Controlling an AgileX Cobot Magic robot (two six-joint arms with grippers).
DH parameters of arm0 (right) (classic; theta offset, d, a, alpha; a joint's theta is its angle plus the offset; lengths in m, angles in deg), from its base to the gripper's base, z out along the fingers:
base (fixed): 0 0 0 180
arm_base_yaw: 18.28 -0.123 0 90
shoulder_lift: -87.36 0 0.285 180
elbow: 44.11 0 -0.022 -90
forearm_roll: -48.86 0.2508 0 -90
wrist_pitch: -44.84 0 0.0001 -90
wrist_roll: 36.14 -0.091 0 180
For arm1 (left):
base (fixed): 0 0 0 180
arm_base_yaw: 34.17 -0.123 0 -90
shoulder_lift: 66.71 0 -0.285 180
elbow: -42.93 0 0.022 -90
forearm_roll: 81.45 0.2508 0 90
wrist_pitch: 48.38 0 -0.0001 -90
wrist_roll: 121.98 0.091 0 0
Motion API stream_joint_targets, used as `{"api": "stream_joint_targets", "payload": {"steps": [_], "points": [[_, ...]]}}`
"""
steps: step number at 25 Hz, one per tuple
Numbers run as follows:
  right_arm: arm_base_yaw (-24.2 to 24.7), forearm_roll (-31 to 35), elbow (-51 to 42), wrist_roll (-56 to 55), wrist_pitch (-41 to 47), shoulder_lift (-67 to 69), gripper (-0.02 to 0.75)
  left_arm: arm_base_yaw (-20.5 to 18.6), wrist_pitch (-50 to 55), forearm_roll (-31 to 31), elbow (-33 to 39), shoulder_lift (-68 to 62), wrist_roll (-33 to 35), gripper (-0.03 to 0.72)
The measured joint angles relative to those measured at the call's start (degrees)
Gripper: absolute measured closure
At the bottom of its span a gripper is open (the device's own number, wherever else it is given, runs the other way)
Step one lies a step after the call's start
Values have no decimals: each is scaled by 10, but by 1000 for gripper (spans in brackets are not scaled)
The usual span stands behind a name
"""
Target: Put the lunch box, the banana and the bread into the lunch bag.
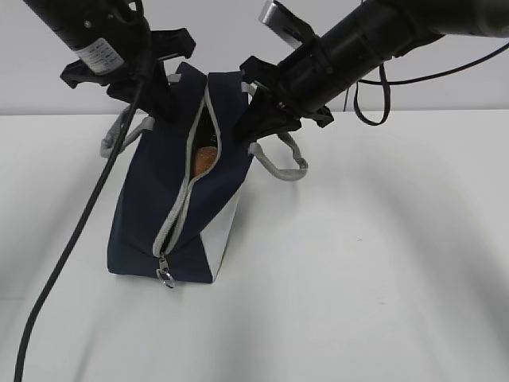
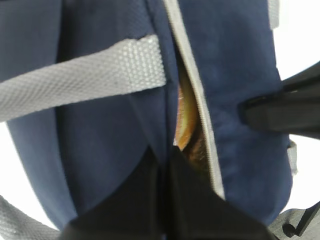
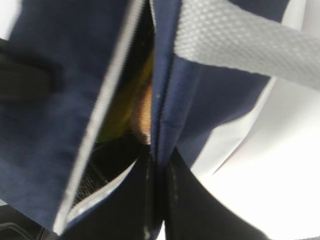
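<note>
Both arms up at the far end of the lunch bag (image 1: 171, 199), which stands on the white table (image 1: 382, 263) w/ zipper mouth gaping. Left gripper (image 2: 162, 165) clamped tight on the left lip of the opening; right gripper (image 3: 157, 165) pinched on the right lip. Bread (image 1: 203, 159) shows orange-brown in the slit, banana (image 3: 127, 107) as yellow beside it; lunch box not visible, prob. deeper. Risk imo: fabric slips from a pinch, the bag flops over, contents spill.
</note>
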Motion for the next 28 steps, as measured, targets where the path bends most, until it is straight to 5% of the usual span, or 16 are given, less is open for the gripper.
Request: {"api": "stream_joint_targets", "payload": {"steps": [16,28], "points": [[1,-202,0,-95,59,-96,735,69,-37,-44,-54,-29,0,688],[24,-239,0,-108,59,-103,735,86,-65,-51,-63,-38,-5,688]]}}
